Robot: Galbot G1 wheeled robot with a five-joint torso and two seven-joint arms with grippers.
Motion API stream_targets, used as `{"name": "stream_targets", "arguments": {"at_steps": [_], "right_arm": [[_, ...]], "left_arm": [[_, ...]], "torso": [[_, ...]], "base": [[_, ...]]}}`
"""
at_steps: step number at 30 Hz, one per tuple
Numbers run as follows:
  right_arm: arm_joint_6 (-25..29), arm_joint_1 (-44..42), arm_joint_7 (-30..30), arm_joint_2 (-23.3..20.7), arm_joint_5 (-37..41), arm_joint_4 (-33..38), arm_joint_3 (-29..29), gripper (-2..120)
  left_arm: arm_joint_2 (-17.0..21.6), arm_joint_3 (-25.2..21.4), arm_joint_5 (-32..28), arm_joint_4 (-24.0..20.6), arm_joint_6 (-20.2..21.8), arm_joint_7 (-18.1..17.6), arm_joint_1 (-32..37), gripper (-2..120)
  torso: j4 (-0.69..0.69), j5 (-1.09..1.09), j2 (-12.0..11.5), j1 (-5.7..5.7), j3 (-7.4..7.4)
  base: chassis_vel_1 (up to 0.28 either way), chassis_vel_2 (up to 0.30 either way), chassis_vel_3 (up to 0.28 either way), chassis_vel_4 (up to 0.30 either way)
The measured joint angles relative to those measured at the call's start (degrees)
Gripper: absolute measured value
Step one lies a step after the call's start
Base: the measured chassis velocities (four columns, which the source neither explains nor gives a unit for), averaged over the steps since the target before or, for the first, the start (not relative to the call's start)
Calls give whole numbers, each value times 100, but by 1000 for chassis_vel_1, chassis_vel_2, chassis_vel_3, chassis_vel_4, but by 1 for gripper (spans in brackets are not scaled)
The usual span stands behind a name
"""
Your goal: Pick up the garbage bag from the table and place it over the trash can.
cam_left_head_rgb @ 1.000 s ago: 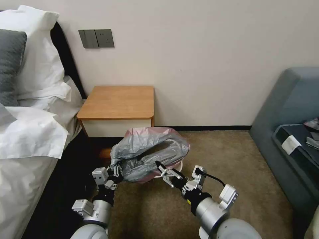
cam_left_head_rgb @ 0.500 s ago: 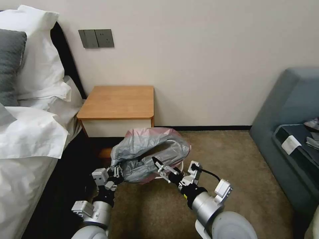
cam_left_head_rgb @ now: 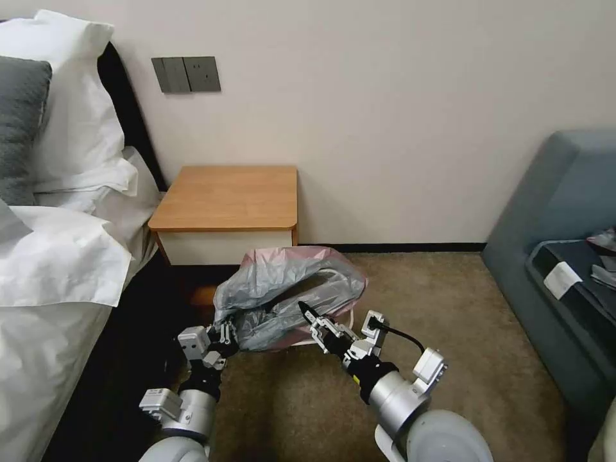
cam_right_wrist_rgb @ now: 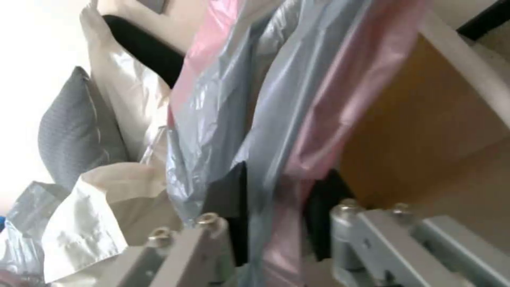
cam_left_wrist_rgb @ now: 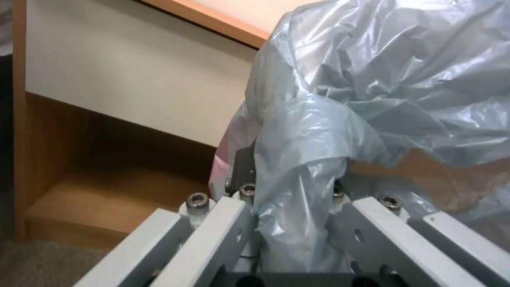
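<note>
Garbage bag (cam_left_head_rgb: 289, 295) clamped by left gripper (cam_left_head_rgb: 226, 339) and right gripper (cam_left_head_rgb: 314, 319) — table (cam_left_head_rgb: 228, 196) just behind, bed (cam_left_head_rgb: 58, 269) beside.

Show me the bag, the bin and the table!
bag (cam_left_head_rgb: 269, 282): head view, its crinkly grey top.
bin (cam_left_head_rgb: 350, 316): head view, cream rim peeking under the bag.
table (cam_left_head_rgb: 231, 196): head view, middle of its orange-brown top.

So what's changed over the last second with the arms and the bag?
The right end effector drew in toward the robot's left along the garbage bag, plastic between its fingers. The left end effector stayed clamped on the bag; table unchanged.
</note>
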Motion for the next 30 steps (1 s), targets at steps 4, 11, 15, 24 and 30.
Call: {"name": "stream_targets", "arguments": {"at_steps": [4,11,15,24,30], "right_arm": [[16,-11,-48,-8,-43,-12,-11,6],[32,-45,-84,-18,-84,15,-33,0],[58,-106,-85,-28,-119,71,-37,0],[91,-425,-34,-23,-357,273,-118,0],[101,-638,-65,-33,-443,309,-11,0]], "left_arm": [[-5,0,-8,13,18,-25,-12,3],[-7,10,-9,21,90,-96,-10,3],[-29,-11,-9,-7,156,-154,-35,3],[-215,-106,-29,-55,301,-268,-150,3],[-298,-228,-116,-147,412,-315,-183,3]], "torso": [[0,0,0,0,0],[0,0,0,0,0],[0,0,0,0,0],[0,0,0,0,0],[0,0,0,0,0]], "base": [[0,0,0,0],[0,0,0,0],[0,0,0,0],[0,0,0,0],[0,0,0,0]]}}
